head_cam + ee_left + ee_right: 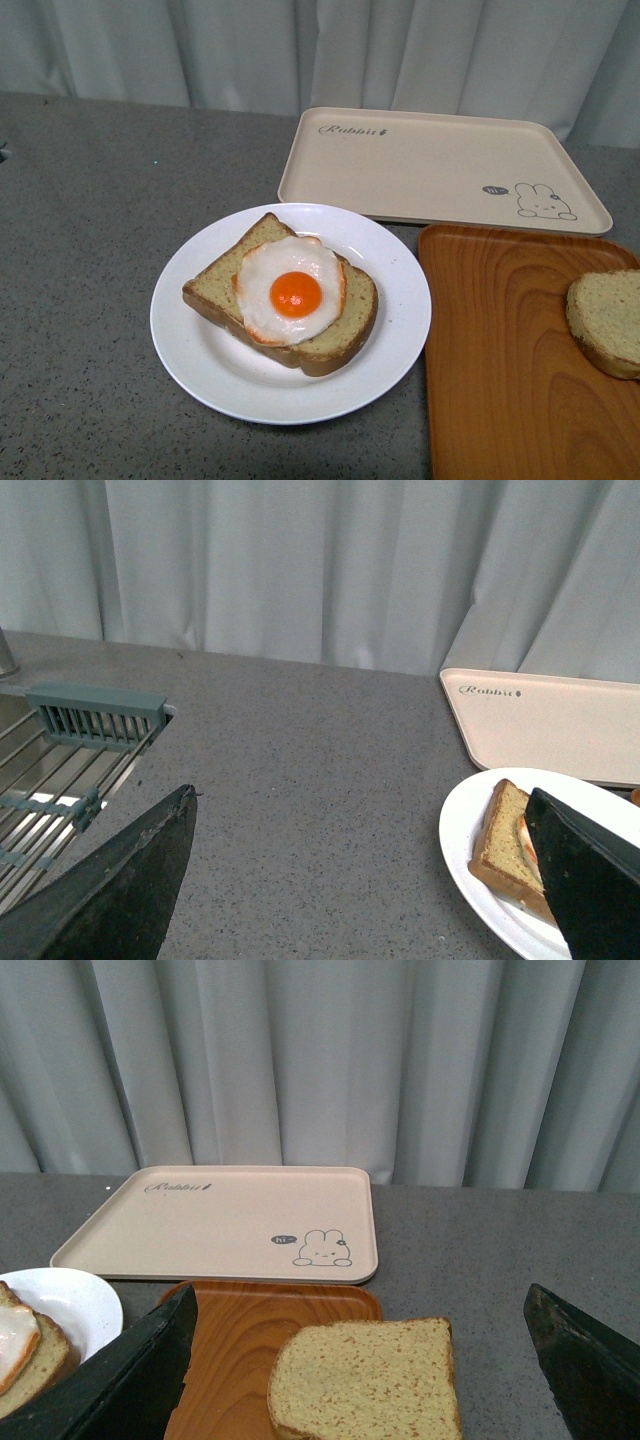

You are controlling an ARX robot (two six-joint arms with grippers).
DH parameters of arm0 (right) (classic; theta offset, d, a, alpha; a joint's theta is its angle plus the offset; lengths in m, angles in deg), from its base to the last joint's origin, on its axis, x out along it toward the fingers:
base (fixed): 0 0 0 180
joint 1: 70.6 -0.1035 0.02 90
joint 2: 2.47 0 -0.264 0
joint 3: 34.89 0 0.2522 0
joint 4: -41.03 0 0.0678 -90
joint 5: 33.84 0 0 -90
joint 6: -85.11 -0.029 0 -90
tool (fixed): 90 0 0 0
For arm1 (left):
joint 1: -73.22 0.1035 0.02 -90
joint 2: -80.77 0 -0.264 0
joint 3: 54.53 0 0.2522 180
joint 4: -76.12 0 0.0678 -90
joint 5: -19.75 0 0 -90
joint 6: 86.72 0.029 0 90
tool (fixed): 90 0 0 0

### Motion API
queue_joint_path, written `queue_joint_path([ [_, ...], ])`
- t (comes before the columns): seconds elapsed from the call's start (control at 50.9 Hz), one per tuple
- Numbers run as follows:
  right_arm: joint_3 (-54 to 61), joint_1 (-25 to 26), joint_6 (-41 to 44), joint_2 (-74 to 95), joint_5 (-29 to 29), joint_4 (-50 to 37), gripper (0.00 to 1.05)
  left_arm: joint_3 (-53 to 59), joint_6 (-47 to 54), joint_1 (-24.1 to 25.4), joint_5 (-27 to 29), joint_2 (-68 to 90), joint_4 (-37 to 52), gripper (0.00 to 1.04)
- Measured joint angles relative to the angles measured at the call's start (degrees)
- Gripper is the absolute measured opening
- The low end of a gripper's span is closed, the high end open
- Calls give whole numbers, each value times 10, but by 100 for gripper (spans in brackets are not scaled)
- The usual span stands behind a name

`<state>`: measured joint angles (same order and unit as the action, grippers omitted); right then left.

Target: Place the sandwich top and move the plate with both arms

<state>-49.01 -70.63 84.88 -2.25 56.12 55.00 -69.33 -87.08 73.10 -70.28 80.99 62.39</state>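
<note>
The sandwich top [607, 320], a plain speckled bread slice, lies on the wood-grain tray [500, 360] at the right edge of the front view. In the right wrist view this sandwich top [365, 1378] sits just ahead of my open right gripper [360, 1305], between its two black fingers [150, 1365]. The white plate [200, 340] holds a bread slice with a fried egg [292, 290]. My open left gripper [360, 805] hovers over the grey counter left of the plate [470, 850]; one finger [585, 875] covers part of the slice. Neither arm shows in the front view.
A cream rabbit-print tray [440, 165] lies behind the plate and the wood tray. A metal rack with a grey-green clip [95, 715] sits at the counter's left side. Grey curtains [320, 50] hang behind the counter.
</note>
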Motion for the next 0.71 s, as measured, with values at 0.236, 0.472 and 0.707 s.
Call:
queue_joint_path([
  [0.236,0,0,0,0,0,0,96,0,0,0,0,0,0,98],
  [0.472,0,0,0,0,0,0,96,0,0,0,0,0,0,98],
  [0.707,-18,40,-43,53,-17,-2,96,0,0,0,0,0,0,98],
])
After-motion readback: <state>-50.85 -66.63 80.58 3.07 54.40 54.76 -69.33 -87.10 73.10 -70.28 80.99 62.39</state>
